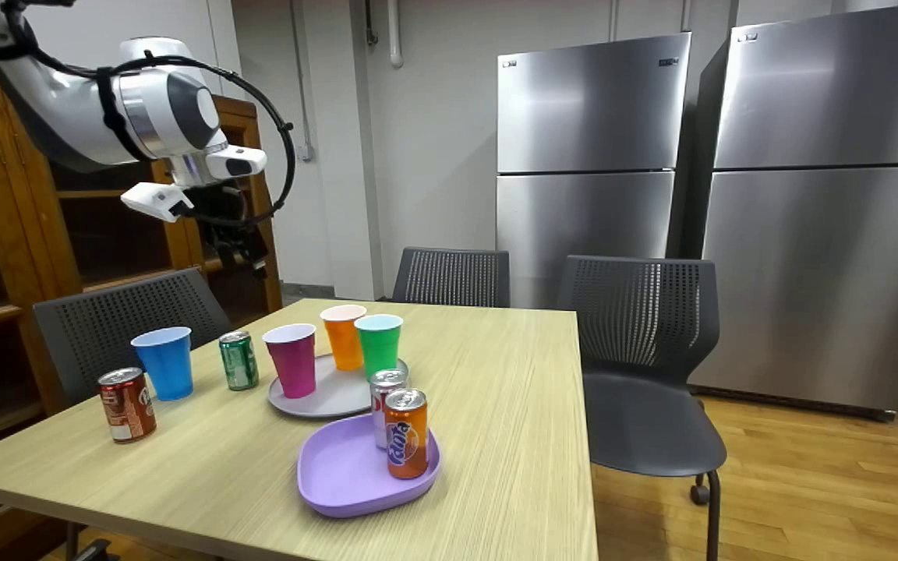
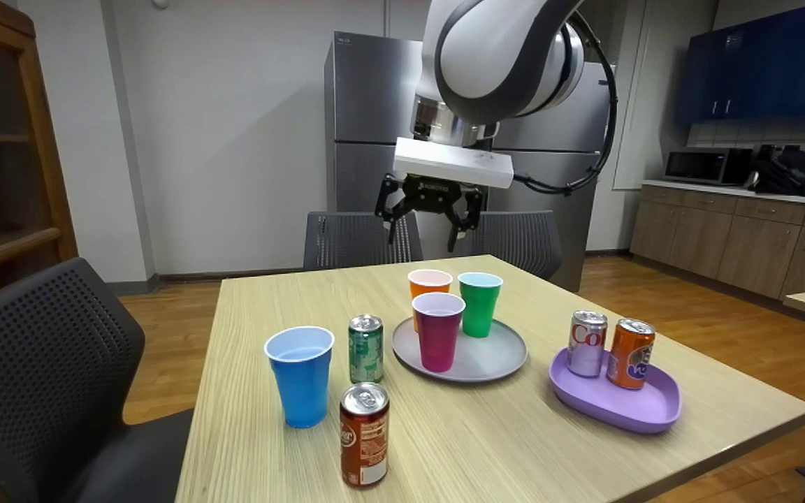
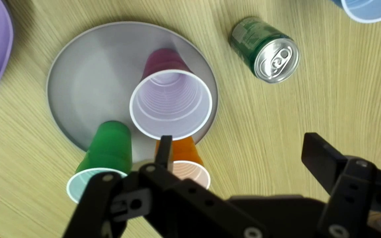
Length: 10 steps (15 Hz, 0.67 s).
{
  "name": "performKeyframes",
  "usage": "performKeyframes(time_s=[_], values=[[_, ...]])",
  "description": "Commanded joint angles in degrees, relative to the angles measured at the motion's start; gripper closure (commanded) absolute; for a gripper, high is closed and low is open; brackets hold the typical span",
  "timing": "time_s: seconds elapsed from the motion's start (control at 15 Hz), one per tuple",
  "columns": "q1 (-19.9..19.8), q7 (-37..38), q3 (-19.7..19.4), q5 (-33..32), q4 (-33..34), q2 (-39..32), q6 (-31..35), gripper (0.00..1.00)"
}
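Fingers spread wide, a robot's hand (image 2: 422,237) hung at upper center in an exterior view, higher than the magenta cup (image 2: 439,335), orange cup (image 2: 427,287) and green cup (image 2: 479,309) grouped on a gray plate (image 2: 490,360) at lower center, a green can (image 2: 366,351) standing just left.
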<state>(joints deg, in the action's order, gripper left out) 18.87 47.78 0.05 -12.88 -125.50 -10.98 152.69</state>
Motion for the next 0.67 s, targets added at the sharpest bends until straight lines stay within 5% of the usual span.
performKeyframes(time_s=[0.0, 0.6], values=[[0.0, 0.7, 2.6, -1.0, 1.7, -0.1, -4.0, 0.0], [-0.3, -0.2, 4.9, 0.0, 2.9, -2.7, -5.8, 0.0]])
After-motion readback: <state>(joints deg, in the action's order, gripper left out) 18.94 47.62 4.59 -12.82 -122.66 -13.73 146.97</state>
